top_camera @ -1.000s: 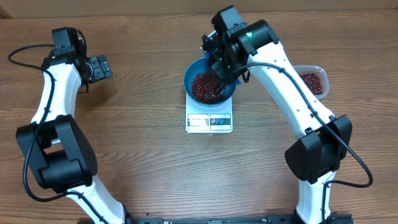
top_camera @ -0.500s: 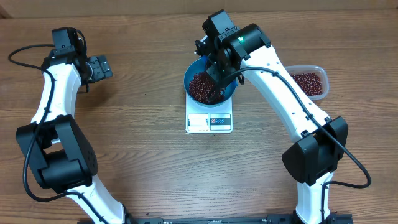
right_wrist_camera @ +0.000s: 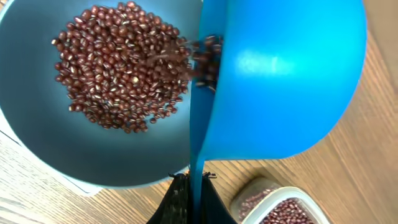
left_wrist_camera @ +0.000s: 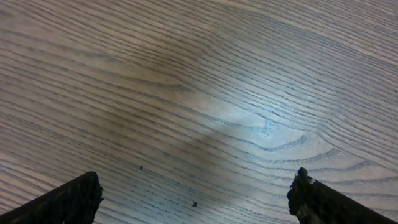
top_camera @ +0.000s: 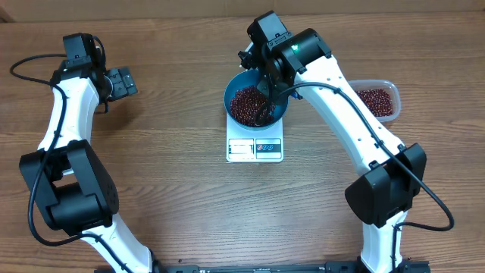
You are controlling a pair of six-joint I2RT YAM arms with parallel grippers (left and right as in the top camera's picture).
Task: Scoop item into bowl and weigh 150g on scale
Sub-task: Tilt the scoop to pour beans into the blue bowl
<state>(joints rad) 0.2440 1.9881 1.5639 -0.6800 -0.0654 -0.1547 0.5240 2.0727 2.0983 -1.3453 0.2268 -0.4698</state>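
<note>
The blue bowl [top_camera: 236, 91] stands on the white scale [top_camera: 255, 149] and holds a heap of red-brown beans [right_wrist_camera: 118, 74]. My right gripper [right_wrist_camera: 194, 182] is shut on the thin handle of a small blue scoop [right_wrist_camera: 280, 74]. The scoop is tipped on its side over the bowl's right edge, with beans [right_wrist_camera: 205, 59] sliding out of its mouth into the bowl. From overhead, the right gripper [top_camera: 267, 89] hangs over the bowl's far right side. My left gripper [left_wrist_camera: 198, 177] is open above bare wood at the far left [top_camera: 125, 82], holding nothing.
A clear plastic tub [top_camera: 379, 100] with more beans lies right of the bowl, and also shows in the right wrist view [right_wrist_camera: 280, 208]. The scale's display panel faces the table's near side. A few dark specks [left_wrist_camera: 194, 203] lie on the wood under the left gripper.
The right arm has kept its gripper over the bowl and turned the scoop further on its side. The left arm has stayed still.
</note>
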